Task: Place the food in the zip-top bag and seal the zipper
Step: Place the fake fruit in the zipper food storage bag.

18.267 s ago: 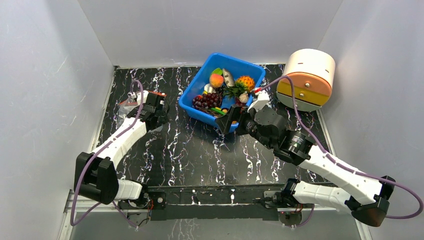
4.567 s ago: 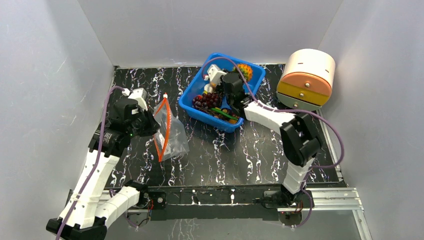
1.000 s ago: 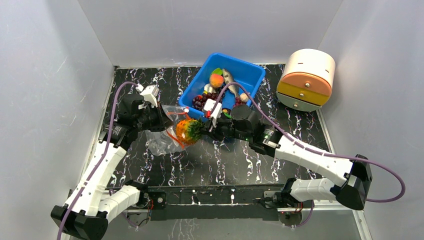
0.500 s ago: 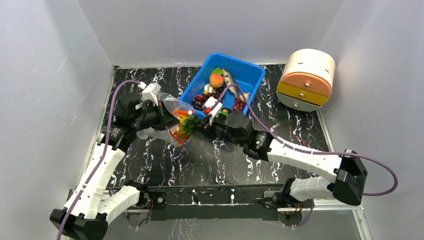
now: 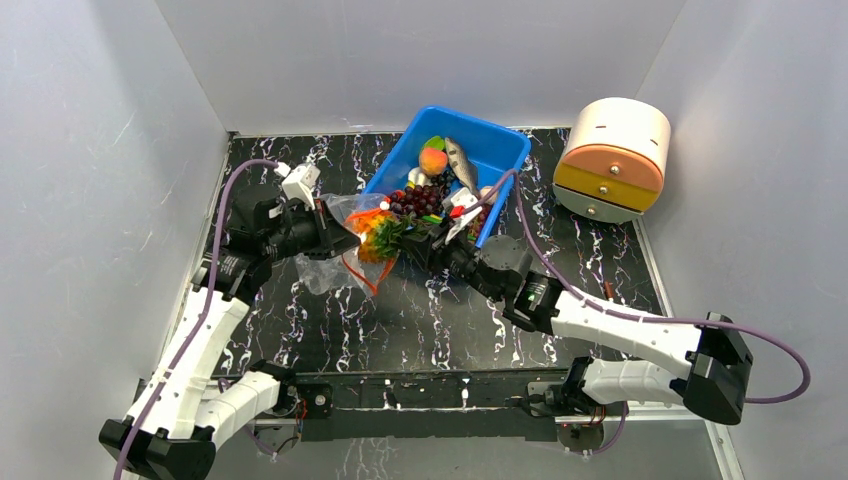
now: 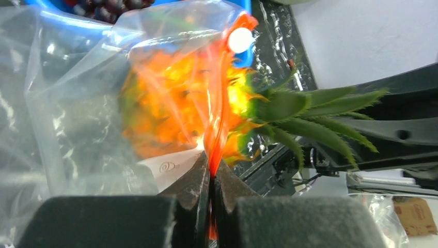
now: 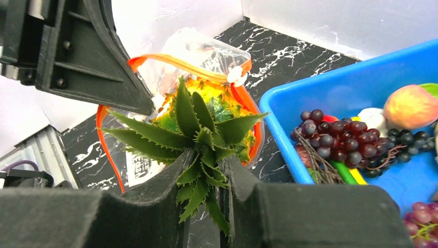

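My left gripper (image 6: 212, 166) is shut on the orange-red zipper (image 6: 221, 111), holding the mouth of the clear zip-top bag (image 6: 67, 103) up off the table. The orange pineapple (image 7: 213, 101) sits body-first in that mouth, its green leaves (image 7: 199, 132) sticking out. My right gripper (image 7: 209, 165) is shut on those leaves. From above, the left gripper (image 5: 335, 237), the pineapple (image 5: 375, 236) and the right gripper (image 5: 418, 243) line up by the near-left corner of the blue bin. More food lies in the bin: a peach (image 5: 433, 160) and grapes (image 5: 418, 199).
The blue bin (image 5: 503, 150) stands at the back centre, its near-left corner close behind the right gripper. A round drawer unit (image 5: 612, 158) sits at the back right. White walls close in the black marbled table (image 5: 420, 320) on three sides.
The pineapple and the bag's mouth have shifted back toward the bin, and the pineapple's body has gone further into the mouth. The right wrist swung round to the right. Both grips hold.
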You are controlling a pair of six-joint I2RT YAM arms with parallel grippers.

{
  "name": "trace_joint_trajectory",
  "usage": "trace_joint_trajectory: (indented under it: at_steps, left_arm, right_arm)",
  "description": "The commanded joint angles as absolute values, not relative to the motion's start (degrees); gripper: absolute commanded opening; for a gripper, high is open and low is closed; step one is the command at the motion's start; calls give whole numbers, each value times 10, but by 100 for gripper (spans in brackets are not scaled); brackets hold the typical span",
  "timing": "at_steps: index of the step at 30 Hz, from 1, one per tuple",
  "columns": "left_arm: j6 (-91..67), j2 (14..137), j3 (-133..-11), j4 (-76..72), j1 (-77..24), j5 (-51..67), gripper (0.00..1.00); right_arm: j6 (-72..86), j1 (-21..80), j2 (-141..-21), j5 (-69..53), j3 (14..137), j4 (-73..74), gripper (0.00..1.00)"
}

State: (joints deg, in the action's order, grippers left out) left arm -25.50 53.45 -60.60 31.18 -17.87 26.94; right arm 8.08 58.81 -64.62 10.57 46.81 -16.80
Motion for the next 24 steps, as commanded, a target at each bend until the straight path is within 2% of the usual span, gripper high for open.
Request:
trace_joint_trajectory:
  at_steps: [1, 8, 18, 24]
  left_arm:
    - [-300, 519, -610, 243, -179, 348, 0]
    - [-317, 512, -602, 213, -179, 368, 0]
    - [-289, 500, -569, 211, -179, 362, 0]
    - [-304, 490, -567, 192, -179, 398, 0]
  right_arm:
    - [157, 587, -662, 98, 451, -269, 18]
    - [180, 588, -690, 102, 472, -259, 18]
    - [346, 588, -648, 168, 451, -295, 20]
    - [362, 588, -661, 147, 456, -310, 20]
